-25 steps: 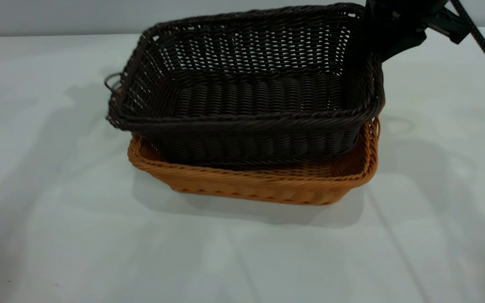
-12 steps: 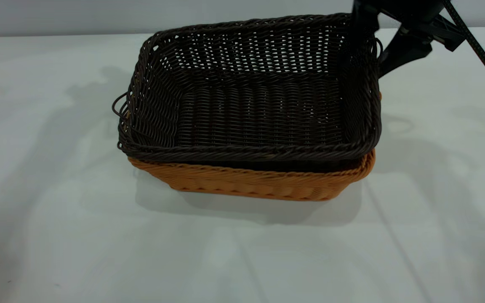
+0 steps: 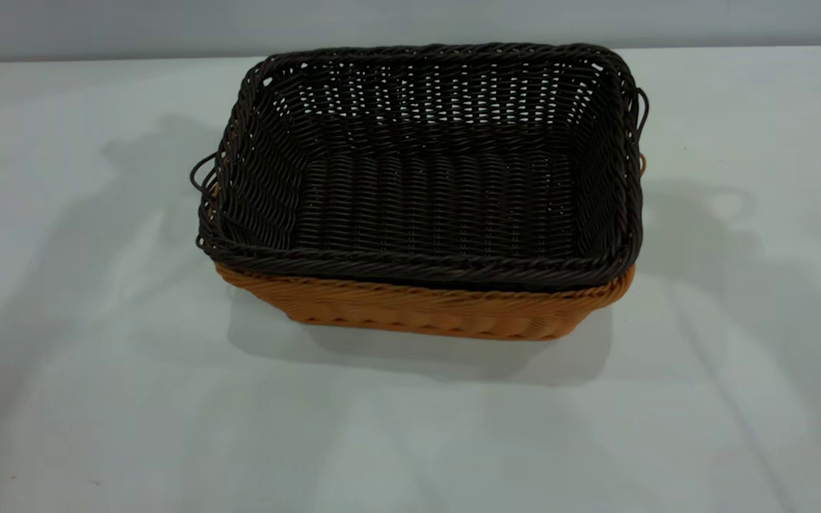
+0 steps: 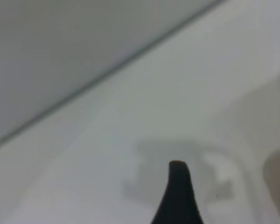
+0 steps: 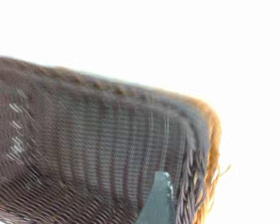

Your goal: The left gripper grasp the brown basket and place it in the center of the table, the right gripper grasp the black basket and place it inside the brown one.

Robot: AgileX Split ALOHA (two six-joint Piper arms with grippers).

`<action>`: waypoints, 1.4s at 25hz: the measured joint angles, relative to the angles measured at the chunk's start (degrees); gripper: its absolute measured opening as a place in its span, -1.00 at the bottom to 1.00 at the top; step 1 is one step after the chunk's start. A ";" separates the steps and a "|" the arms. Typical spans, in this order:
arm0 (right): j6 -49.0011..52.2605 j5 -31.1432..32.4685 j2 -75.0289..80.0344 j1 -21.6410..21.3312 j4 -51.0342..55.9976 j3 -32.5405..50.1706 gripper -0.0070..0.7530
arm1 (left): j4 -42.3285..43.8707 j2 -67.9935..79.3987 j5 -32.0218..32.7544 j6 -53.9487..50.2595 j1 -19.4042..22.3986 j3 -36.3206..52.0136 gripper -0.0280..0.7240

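The pale desk [image 3: 97, 399] carries the brown basket [image 3: 425, 313] near its middle, with the black basket [image 3: 425, 185] nested inside it. The right end effector [image 5: 158, 200] hovers over the black basket's inner wall and the left end effector [image 4: 178, 196] hangs over bare desk; whether either is open or closed I cannot tell

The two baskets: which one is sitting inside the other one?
The black basket is the inner one. It is nested in the brown basket, whose orange-tan wall shows only below the dark rim, resting on the table.

No text, label, brand, number or sign can be read in any view.
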 joint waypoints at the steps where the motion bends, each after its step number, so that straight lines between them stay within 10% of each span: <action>1: -0.01 0.30 -4.10 0.00 -0.63 0.00 0.61 | 0.00 -1.77 0.08 0.00 0.00 0.00 0.48; 14: -2.16 15.86 -47.84 0.06 -1.00 10.09 0.53 | 0.04 -24.29 26.27 -9.07 0.00 0.21 0.48; 35: -8.46 20.25 -85.95 0.06 -5.79 42.68 0.53 | 4.13 -70.79 26.11 -19.07 0.00 48.44 0.48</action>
